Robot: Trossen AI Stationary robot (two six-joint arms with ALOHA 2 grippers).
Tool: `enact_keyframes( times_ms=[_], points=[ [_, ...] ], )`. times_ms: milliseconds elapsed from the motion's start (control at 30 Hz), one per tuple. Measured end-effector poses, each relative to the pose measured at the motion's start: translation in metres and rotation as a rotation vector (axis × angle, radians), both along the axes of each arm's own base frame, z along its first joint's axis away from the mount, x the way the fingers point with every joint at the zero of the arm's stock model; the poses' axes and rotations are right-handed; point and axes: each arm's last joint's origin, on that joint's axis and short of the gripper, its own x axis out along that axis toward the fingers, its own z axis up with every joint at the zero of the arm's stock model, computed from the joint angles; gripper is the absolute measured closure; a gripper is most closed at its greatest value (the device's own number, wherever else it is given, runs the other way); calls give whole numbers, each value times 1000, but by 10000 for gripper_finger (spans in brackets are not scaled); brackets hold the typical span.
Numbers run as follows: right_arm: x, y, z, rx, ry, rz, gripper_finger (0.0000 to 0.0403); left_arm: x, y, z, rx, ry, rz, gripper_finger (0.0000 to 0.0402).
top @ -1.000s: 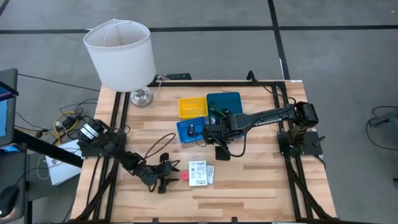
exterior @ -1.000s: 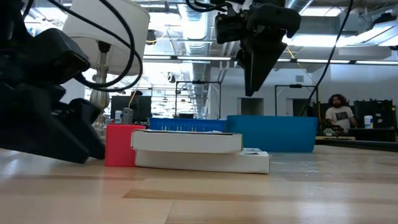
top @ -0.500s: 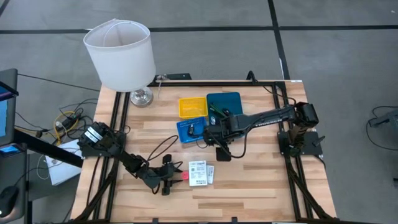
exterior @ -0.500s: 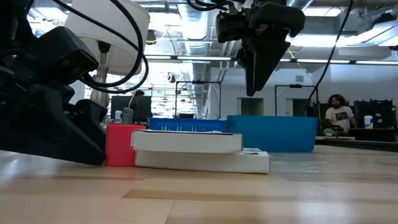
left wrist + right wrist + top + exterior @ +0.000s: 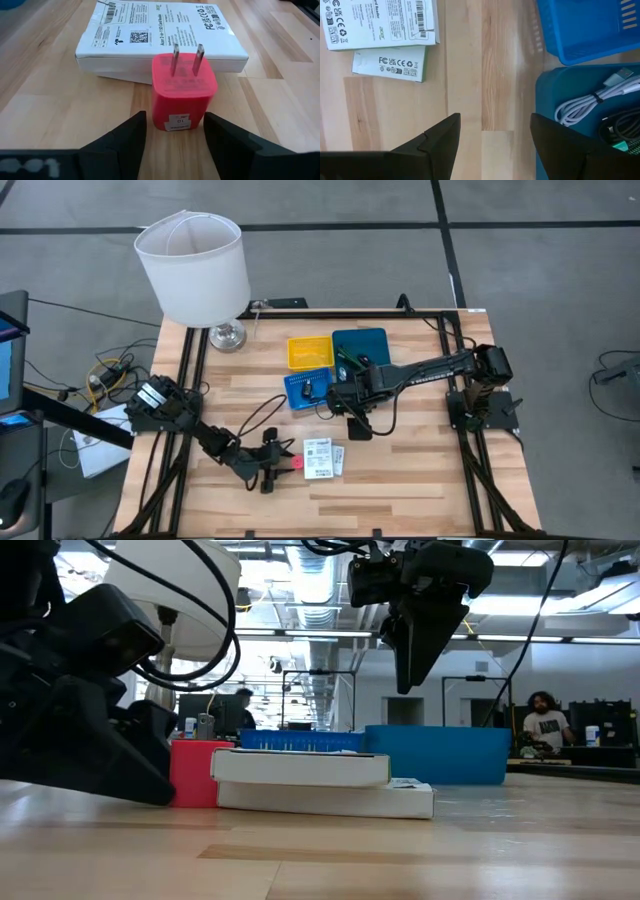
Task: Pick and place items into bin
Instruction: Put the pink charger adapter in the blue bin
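A red-pink plug adapter (image 5: 184, 97) lies on the wood, prongs pointing up, right against a stack of two white printed packets (image 5: 160, 35). My left gripper (image 5: 175, 122) is low on the table and open, its fingers on either side of the adapter's near end. In the high view the adapter (image 5: 297, 463) lies left of the packets (image 5: 323, 458). My right gripper (image 5: 345, 408) hangs open and empty above the table beside the bin, which is a yellow tray (image 5: 310, 352), a small blue tray (image 5: 306, 387) and a teal tray (image 5: 362, 345).
A white-shaded lamp (image 5: 190, 265) stands at the far left corner. The teal tray holds coiled cables (image 5: 592, 97). Bare wood lies between the packets (image 5: 380, 20) and the trays. A person (image 5: 545, 720) sits far behind the table.
My left gripper has crept a little along the table toward the red-pink adapter, staying open, so its fingers now reach alongside it. The adapter and packets have not moved.
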Motion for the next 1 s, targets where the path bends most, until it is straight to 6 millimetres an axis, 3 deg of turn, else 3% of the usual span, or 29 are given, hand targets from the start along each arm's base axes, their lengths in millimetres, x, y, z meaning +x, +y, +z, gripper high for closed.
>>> enact_keyframes(
  times_ms=[800,1000],
  points=[
    [0,1,0,3,-4,-10,170,16,5,5,47,-19,-16,210],
    [0,5,0,3,-4,1,170,16,5,5,45,-23,-4,245]
  ],
)
